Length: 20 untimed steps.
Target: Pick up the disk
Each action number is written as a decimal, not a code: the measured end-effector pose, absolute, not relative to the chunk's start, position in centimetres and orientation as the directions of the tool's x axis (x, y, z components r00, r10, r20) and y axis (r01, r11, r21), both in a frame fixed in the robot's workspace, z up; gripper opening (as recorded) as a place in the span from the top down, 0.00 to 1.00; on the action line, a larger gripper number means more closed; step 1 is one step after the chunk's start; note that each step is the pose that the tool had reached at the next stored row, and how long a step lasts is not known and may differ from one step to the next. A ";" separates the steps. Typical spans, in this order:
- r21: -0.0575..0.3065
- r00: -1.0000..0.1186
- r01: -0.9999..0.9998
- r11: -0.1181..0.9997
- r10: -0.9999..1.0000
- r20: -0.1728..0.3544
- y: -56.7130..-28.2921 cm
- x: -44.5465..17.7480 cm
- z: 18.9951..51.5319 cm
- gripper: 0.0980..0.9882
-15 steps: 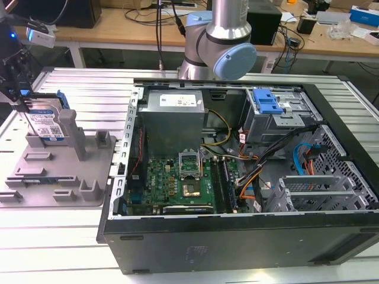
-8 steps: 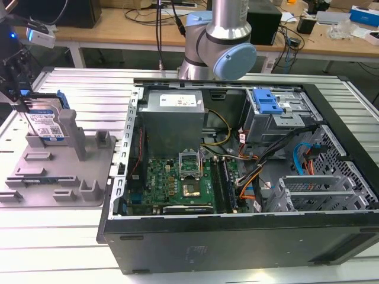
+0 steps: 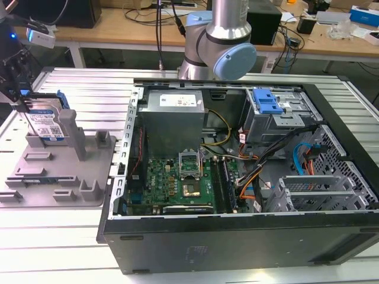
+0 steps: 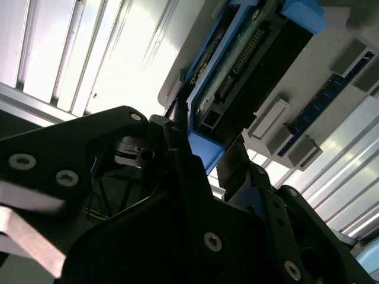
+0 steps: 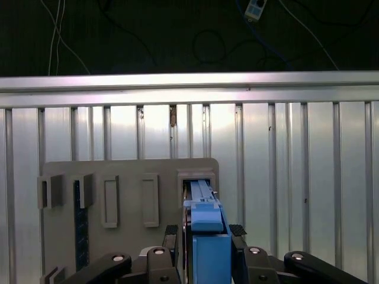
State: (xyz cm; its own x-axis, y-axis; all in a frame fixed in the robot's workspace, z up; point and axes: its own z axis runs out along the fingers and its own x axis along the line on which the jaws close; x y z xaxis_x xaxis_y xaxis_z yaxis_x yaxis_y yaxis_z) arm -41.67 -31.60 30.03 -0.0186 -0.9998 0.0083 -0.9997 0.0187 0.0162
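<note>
The disk (image 3: 46, 123) stands on edge in a slot at the back of the grey holder tray (image 3: 59, 174), at the exterior view's left; its white-and-blue label faces forward. My gripper (image 3: 25, 102) reaches down over the disk's top edge. In the first wrist view the two black fingers (image 5: 171, 234) sit tight against either side of the blue-railed disk (image 5: 204, 242), whose lower end is in the tray slot (image 5: 195, 177). In the second wrist view the gripper (image 4: 204, 139) clamps the end of the disk (image 4: 237, 65).
An open computer case (image 3: 237, 236) lies to the exterior view's right of the tray, with its blue-latched drive cage (image 3: 266, 103) at the back. The arm's base (image 3: 225, 35) rises behind the case. The tray rests on a ribbed metal table (image 3: 59, 236).
</note>
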 end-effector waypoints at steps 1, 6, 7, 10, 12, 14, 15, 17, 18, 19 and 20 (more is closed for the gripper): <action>0.016 -0.019 -1.000 0.019 -1.000 0.008 -31.6 -41.7 30.0 0.69; 0.016 -0.019 -1.000 0.019 -1.000 0.008 -31.6 -41.7 30.0 0.70; 0.016 -0.019 -1.000 0.019 -1.000 0.008 -31.6 -41.7 30.0 0.70; 0.016 -0.019 -1.000 0.019 -1.000 0.008 -31.6 -41.7 30.1 0.70; 0.016 -0.019 -1.000 0.019 -1.000 0.008 -31.6 -41.7 30.4 0.70; 0.016 -0.019 -1.000 0.019 -1.000 0.008 -31.6 -41.7 31.0 0.70; 0.016 -0.019 -1.000 0.019 -1.000 0.008 -31.6 -41.7 31.3 0.70; 0.016 -0.019 -1.000 0.019 -1.000 0.008 -31.6 -41.7 32.3 0.70; 0.016 -0.019 -1.000 0.019 -1.000 0.008 -31.6 -41.7 32.7 0.70; 0.016 -0.019 -1.000 0.019 -1.000 0.008 -31.6 -41.7 33.7 0.70; 0.016 -0.019 -1.000 0.019 -1.000 0.008 -31.6 -41.7 34.3 0.70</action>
